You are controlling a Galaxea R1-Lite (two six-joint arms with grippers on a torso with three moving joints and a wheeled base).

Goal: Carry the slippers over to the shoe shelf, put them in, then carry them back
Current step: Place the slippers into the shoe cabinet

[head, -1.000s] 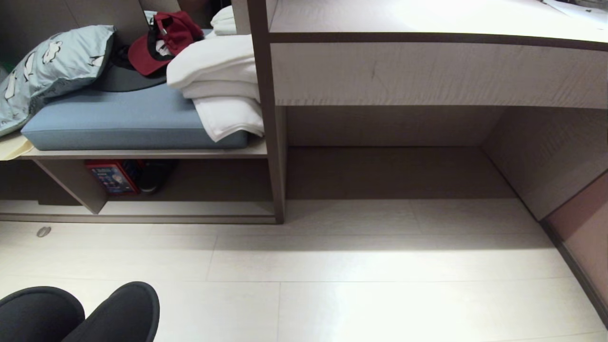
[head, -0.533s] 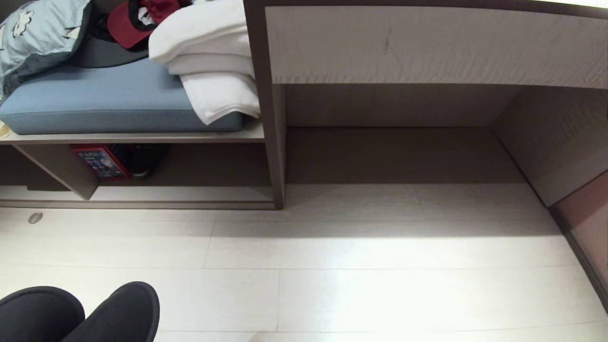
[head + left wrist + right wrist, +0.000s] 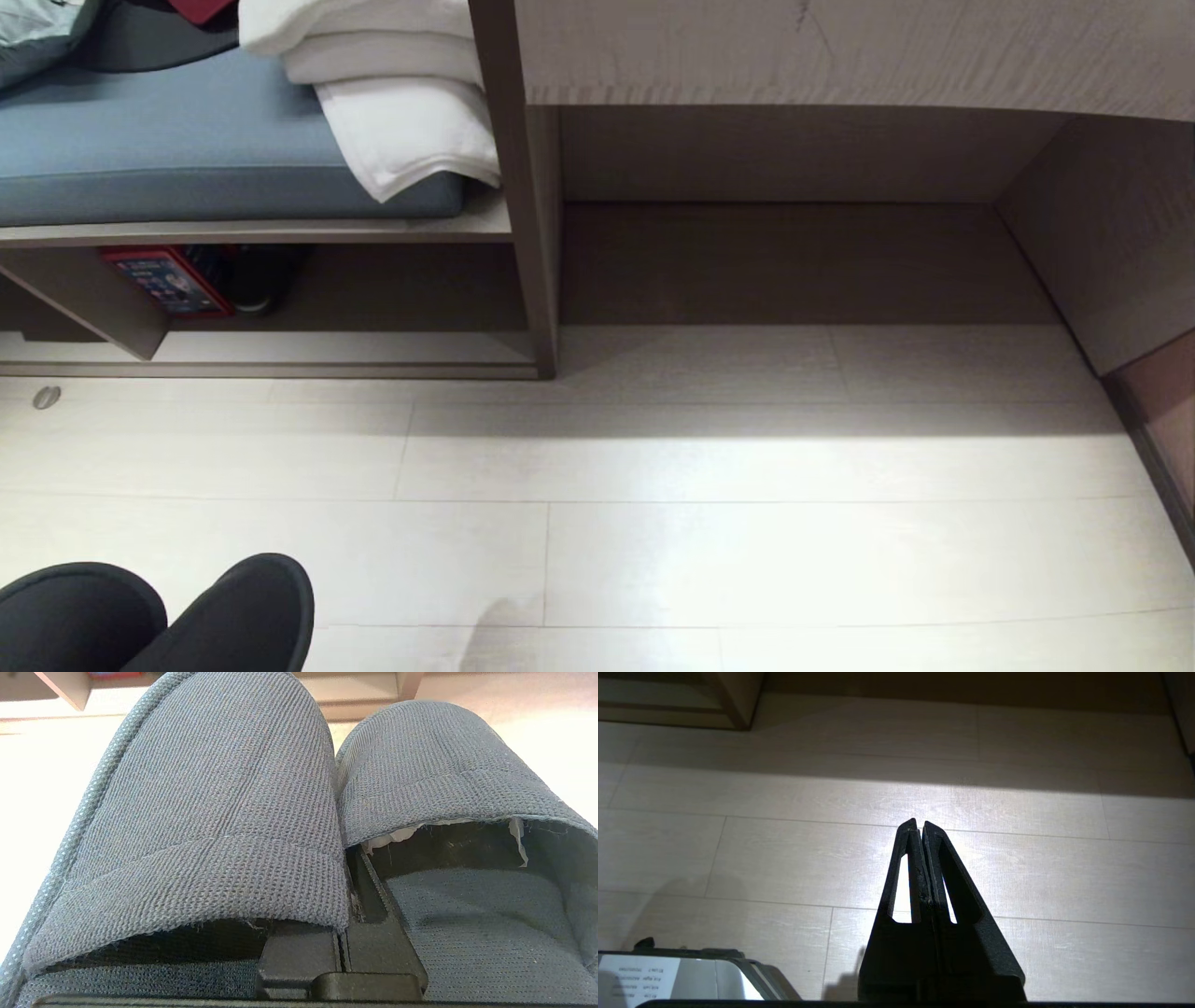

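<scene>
Head view showed the slippers (image 3: 159, 616), toes pointing far, pinched together in the left claw (image 3: 343, 952). The shoe shelf (image 3: 345, 347) lay beyond them. The right claw (image 3: 919, 828) was pressed together, empty.

Coarse-knit cloth slippers (image 3: 224, 812); smooth, faintly glossy wood-look floor (image 3: 747, 541).

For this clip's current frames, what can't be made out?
- Left gripper: its fingertips are hidden between the slippers in the left wrist view.
- Slippers' heels: cut off by the head view's bottom edge.
- Dark item beside the red box in the shoe shelf: too shadowed to identify.
- Right gripper: absent from the head view.
</scene>
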